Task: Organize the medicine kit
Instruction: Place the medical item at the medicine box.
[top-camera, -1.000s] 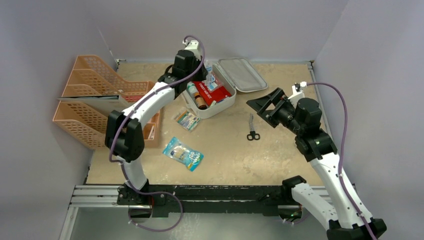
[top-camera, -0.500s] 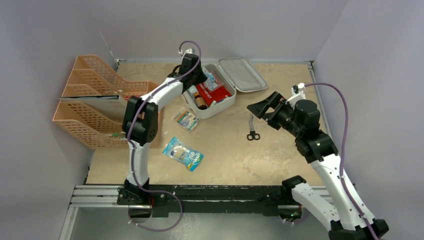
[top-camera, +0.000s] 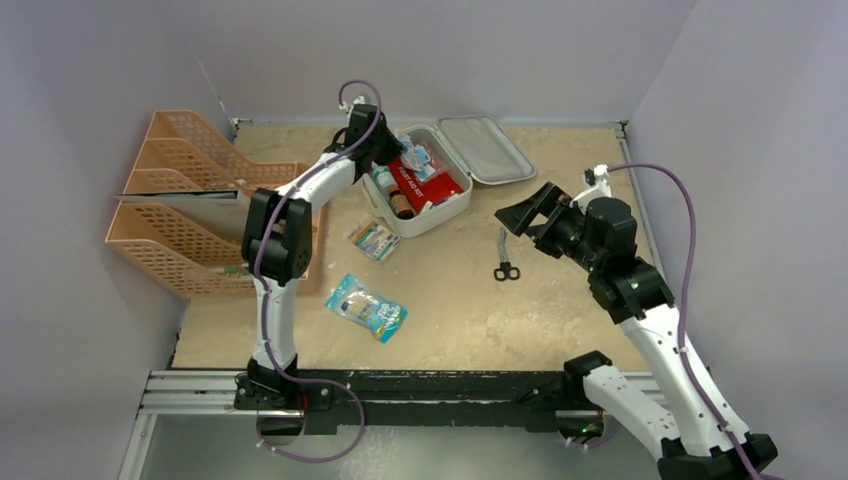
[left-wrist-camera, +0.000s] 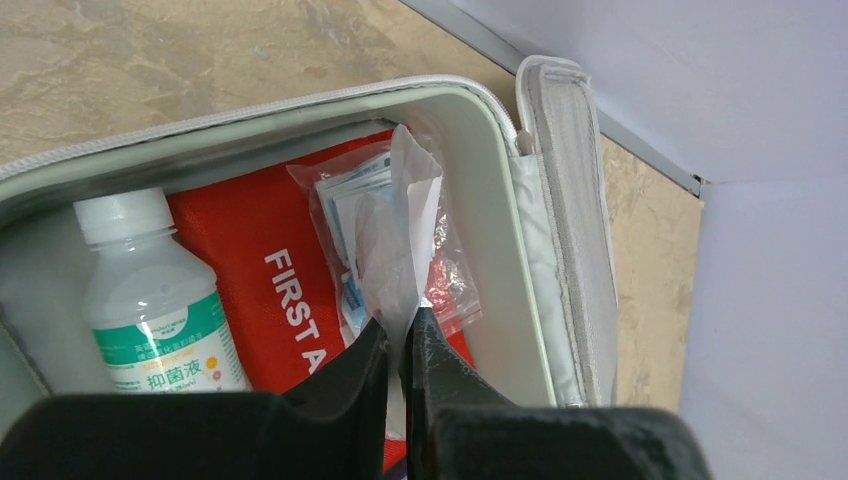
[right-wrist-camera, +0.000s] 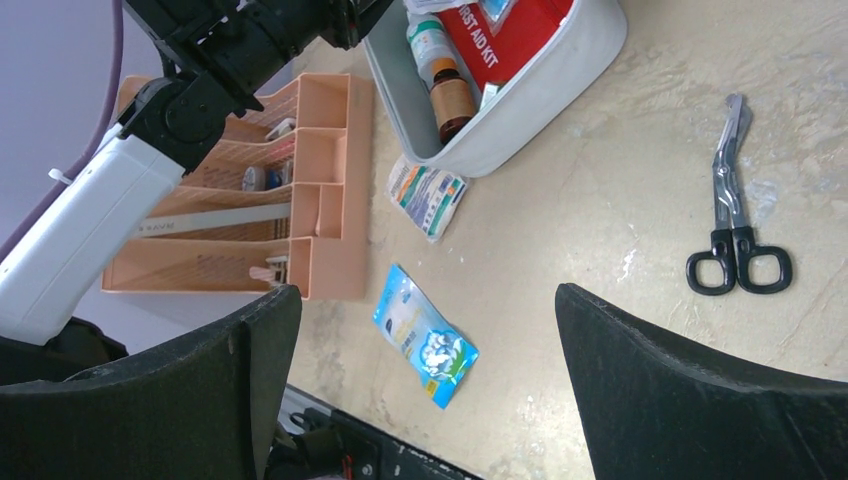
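Note:
The medicine kit (top-camera: 440, 217) lies open at the back of the table, its lid (top-camera: 487, 148) folded flat to the right. Inside I see a red first-aid pouch (left-wrist-camera: 260, 270), a white bottle (left-wrist-camera: 150, 290) and a brown bottle (right-wrist-camera: 452, 100). My left gripper (left-wrist-camera: 400, 335) is over the kit's left part (top-camera: 393, 160), shut on the top edge of a clear plastic bag (left-wrist-camera: 390, 230) holding small sachets, which rests on the pouch against the kit wall (left-wrist-camera: 500, 200). My right gripper (top-camera: 525, 215) hovers open, with nothing between its fingers (right-wrist-camera: 425, 295).
Black-handled scissors (top-camera: 505, 255) (right-wrist-camera: 735, 210) lie just below the right gripper. A small printed packet (top-camera: 374, 238) (right-wrist-camera: 428, 195) lies left of the kit, and a blue packet (top-camera: 366, 307) (right-wrist-camera: 425, 335) sits nearer the front. Orange mesh trays (top-camera: 190, 200) (right-wrist-camera: 290, 170) line the left side.
The left arm's elbow swung right and back toward the kit, and its gripper moved lower, still pinching the bag. The right gripper edged a little left and down.

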